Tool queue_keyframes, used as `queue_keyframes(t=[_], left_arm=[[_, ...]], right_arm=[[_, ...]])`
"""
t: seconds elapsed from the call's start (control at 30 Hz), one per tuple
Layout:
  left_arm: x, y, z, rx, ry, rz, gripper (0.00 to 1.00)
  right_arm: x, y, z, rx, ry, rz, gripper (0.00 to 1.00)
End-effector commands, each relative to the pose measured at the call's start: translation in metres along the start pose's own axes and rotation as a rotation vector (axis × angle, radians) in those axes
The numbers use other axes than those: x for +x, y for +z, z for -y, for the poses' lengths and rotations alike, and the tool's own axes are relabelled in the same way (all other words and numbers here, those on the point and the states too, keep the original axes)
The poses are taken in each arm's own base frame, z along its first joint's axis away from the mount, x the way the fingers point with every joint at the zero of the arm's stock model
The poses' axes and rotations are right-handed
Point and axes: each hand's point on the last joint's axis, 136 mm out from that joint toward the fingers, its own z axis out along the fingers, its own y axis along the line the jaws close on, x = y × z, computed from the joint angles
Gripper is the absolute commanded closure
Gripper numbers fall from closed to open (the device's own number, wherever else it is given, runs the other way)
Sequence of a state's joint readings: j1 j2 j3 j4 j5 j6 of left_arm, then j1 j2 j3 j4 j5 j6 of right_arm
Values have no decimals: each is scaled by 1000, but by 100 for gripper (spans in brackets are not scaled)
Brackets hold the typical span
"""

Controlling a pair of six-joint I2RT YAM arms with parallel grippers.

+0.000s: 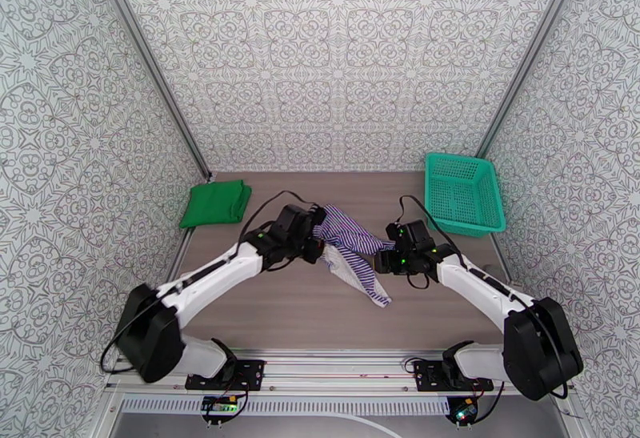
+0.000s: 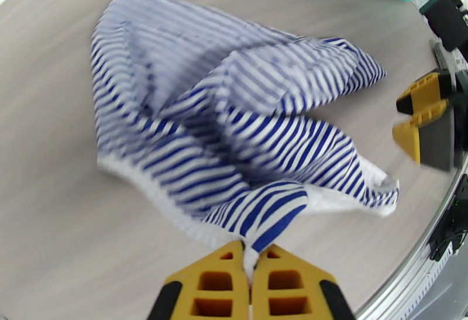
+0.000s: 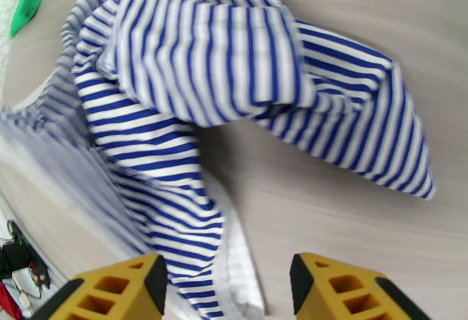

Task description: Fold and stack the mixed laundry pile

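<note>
The wood-grain table (image 1: 304,311), boxed in by patterned walls (image 1: 336,55), carries the scene we look down on. The white left arm (image 1: 216,271) and right arm (image 1: 480,287) reach in from the near edge and meet near the table's middle.

At the far right corner sits the teal mesh basket (image 1: 464,191), close against the wall. Between the two arms lies the striped top (image 1: 352,251), blue-purple on white with white trim. It is crumpled and twisted, partly lifted off the wood on the left side, with one end trailing toward the near edge. The green T-shirt (image 1: 214,202) lies as a flat, folded bundle at the far left corner, well apart from the striped top.

From the left wrist we see the left gripper (image 2: 251,251) with its yellow fingers pressed together on a pinch of the striped top at its white-trimmed edge. The right gripper (image 3: 228,274) hovers just beside the cloth with its yellow fingers spread wide, gripping nothing, a fold of the top lying below the gap.
</note>
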State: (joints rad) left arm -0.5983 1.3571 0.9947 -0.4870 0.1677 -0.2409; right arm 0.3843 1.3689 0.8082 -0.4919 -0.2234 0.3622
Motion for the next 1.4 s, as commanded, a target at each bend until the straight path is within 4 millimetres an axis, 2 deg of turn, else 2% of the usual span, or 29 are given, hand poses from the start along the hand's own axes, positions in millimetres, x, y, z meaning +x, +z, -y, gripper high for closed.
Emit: queue_keyframes(t=[0.0,0.27,0.4,0.47,0.57,0.67,0.83,0.97,1.17,1.37], left_arm=[[21,-16,-23,-55,-87,1,100],[74,-35,-69,-147,-257,-35,100],[105,-43,-101,-272,-394,-105,100],[113,-50,-116,-305,-482,-96,100],[109,-58,-121,-277,-530,-34,100],[98,-60,-122,-253,-521,13,100],[97,-48,-138,-267,-555,2,100],[91,-38,-148,-256,-564,28,100],[96,-29,-161,-250,-601,25,100],[94,-32,-172,-241,-632,46,100]], right_arm=[[-14,7,-4,11,-18,-4,37],[-81,18,-51,40,-271,0,35],[-105,45,-63,53,-329,-32,36],[-116,57,-68,76,-362,-31,37],[-125,69,-76,80,-375,-38,38],[-126,77,-79,58,-350,-35,38],[-124,93,-85,28,-376,-50,35],[-128,113,-102,-39,-387,-53,35],[-146,147,-126,-77,-395,-28,35],[-171,178,-132,-61,-373,8,34]])
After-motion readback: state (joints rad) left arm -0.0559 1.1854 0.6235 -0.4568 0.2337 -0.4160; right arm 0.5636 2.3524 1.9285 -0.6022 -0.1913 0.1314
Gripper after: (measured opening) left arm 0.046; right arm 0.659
